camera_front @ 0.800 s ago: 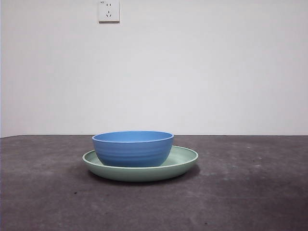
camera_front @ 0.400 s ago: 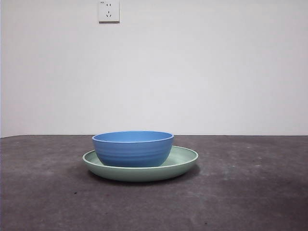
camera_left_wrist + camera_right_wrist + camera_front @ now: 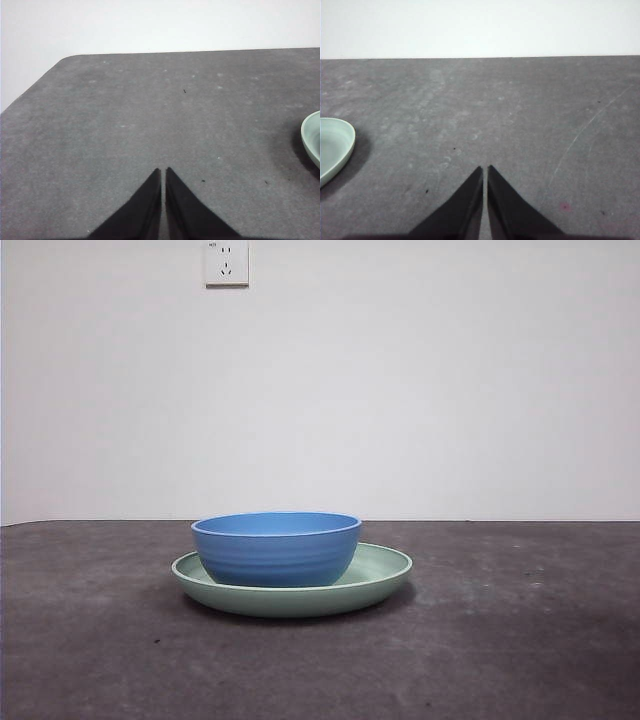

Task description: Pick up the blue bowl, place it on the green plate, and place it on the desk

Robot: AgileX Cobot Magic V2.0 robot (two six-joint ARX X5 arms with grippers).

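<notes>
On the worktop (image 3: 520,640) mid-scene — blue bowl (image 3: 276,548) sits inside green plate (image 3: 385,572) | my left hand (image 3: 163,172) and right hand (image 3: 485,170) both pinched closed, empty, well clear | stacking looks done — bowl's return to worktop remains

light: bright, even | shadow: soft, under green plate (image 3: 385,575) | focus: sharp | glare: none

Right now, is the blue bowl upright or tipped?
Upright: the blue bowl sits level on the green plate, rim horizontal and opening upward in the front view.
</notes>
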